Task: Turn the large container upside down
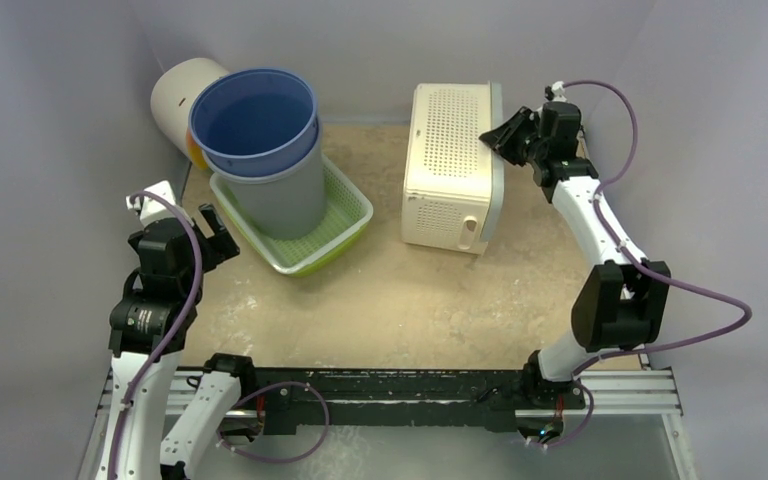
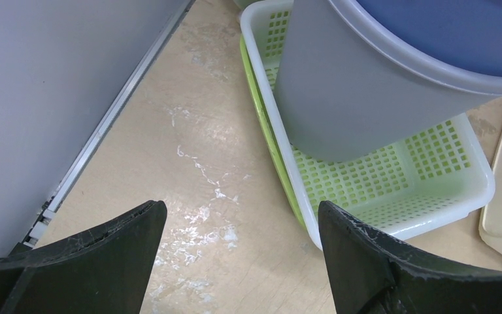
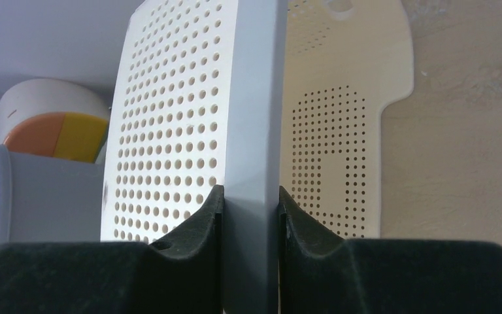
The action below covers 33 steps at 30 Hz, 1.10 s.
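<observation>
Overhead, our right claw (image 1: 497, 133) is clamped on the right edge of the large container (image 1: 448, 165), which rests on the table (image 1: 410, 300) just to that claw's left. Our left claw (image 1: 215, 233) hangs open, with a grey bucket (image 1: 282, 185) standing in a green basket (image 1: 348, 213) just ahead of it.

From the left wrist, we see the jaws spread wide over bare tabletop, the basket ahead and to the right.

From the right wrist, both fingers (image 3: 189, 229) pinch the container's perforated wall between them.

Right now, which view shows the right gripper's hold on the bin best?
Right wrist: the right gripper pinches the bin wall close up. Top shows the whole bin, grip small. Left wrist: just a cream sliver.
</observation>
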{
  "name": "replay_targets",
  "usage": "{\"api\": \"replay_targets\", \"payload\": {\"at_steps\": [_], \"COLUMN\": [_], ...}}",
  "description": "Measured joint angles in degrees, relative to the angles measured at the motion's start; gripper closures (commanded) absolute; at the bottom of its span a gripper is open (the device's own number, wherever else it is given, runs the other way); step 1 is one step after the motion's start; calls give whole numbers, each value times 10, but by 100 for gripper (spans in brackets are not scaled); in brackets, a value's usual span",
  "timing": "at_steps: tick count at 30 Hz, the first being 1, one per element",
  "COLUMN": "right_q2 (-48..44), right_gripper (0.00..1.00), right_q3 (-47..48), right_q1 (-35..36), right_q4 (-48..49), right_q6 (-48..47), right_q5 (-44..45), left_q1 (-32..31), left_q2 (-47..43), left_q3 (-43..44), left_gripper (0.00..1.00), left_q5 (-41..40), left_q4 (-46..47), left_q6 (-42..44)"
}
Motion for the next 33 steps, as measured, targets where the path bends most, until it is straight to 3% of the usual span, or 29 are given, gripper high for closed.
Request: {"api": "replay_targets", "payload": {"at_steps": [4, 12, 16, 23, 33], "right_q2": [-8, -2, 12, 29, 16], "right_gripper": [100, 100, 100, 100, 100], "right_q3": [-23, -113, -122, -105, -116], "right_q1": [-31, -192, -213, -204, -245], "right_q4": [24, 153, 190, 177, 175], "right_q6": [-2, 10, 25, 22, -2], "right_q5": [-20, -233, -280, -263, -140], "left_q1": [0, 0, 0, 0, 0], "left_q2": [8, 13, 20, 42, 49], "left_q3": [0, 0, 0, -2, -7], "left_gripper": [13, 13, 13, 13, 13], "left_q5": [1, 4, 4, 10, 12], "left_q4": [0, 11, 14, 33, 44], "left_q6": [0, 0, 1, 1, 1]}}
